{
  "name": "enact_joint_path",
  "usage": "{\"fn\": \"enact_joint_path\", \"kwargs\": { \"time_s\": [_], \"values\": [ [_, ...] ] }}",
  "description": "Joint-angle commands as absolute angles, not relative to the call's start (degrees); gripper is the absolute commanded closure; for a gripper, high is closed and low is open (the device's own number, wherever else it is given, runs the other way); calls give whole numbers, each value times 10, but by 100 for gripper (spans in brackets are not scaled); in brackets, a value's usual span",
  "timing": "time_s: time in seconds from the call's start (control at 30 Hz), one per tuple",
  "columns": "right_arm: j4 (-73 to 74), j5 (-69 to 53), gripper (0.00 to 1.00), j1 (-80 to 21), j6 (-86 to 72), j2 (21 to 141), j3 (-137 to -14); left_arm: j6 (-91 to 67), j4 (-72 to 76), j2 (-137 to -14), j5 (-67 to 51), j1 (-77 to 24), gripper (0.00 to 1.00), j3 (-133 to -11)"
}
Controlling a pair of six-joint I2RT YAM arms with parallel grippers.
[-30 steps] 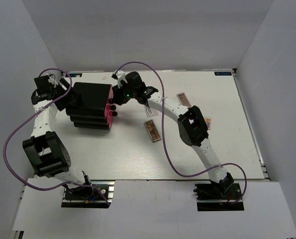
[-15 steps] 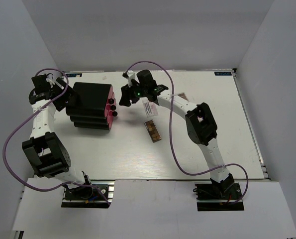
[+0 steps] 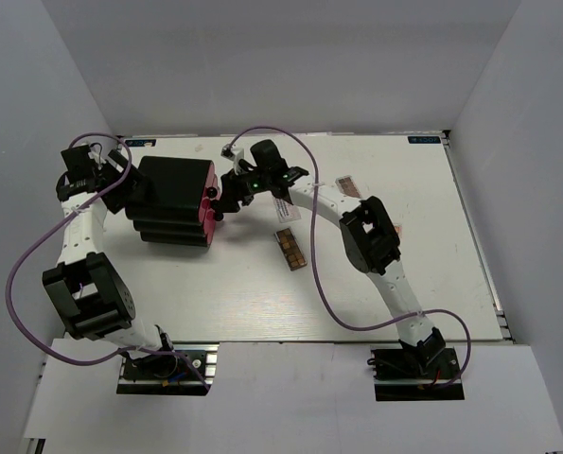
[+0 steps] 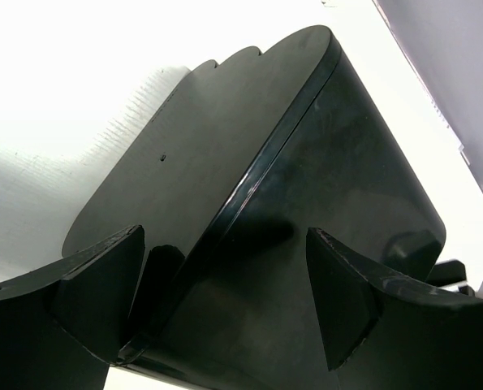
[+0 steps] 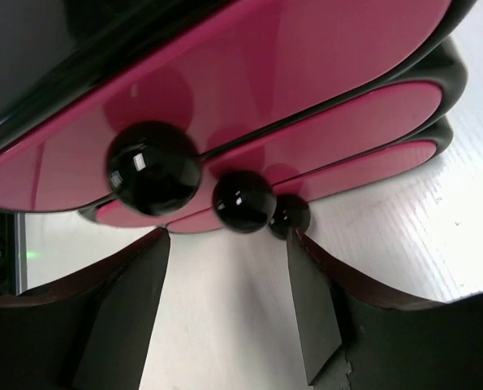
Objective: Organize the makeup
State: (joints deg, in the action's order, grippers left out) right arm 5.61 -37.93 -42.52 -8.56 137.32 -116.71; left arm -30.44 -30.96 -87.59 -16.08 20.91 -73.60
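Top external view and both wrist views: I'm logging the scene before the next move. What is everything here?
drawer case: one, black with pink fronts, table's far left.
knobs: three, black, on the pink fronts.
eyeshadow palette: one, brown, mid-table.
second palette: one, brown, far side of right arm.
flat packet: one, white, beside the right arm.
table: one, white.
cables: two, purple, along the arms.
left gripper: black, open, at the case's left end.
right gripper: black, open, facing the knobs.
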Motion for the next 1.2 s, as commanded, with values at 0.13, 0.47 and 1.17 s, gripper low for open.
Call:
{"fn": "enact_joint_path", "kwargs": {
  "time_s": [0.13,0.47,1.17],
  "values": [
    [22,-388,32,-426,-98,1408,-1228,-301,-303,-839,-178,211,9,-725],
    [-37,-425,36,-432,-131,1432,-1230,-301,-302,-844,-182,211,9,-722],
    [-48,-432,79,-400,-78,1338,-1084,-311,-315,-850,-163,221,9,-734]
  ]
}}
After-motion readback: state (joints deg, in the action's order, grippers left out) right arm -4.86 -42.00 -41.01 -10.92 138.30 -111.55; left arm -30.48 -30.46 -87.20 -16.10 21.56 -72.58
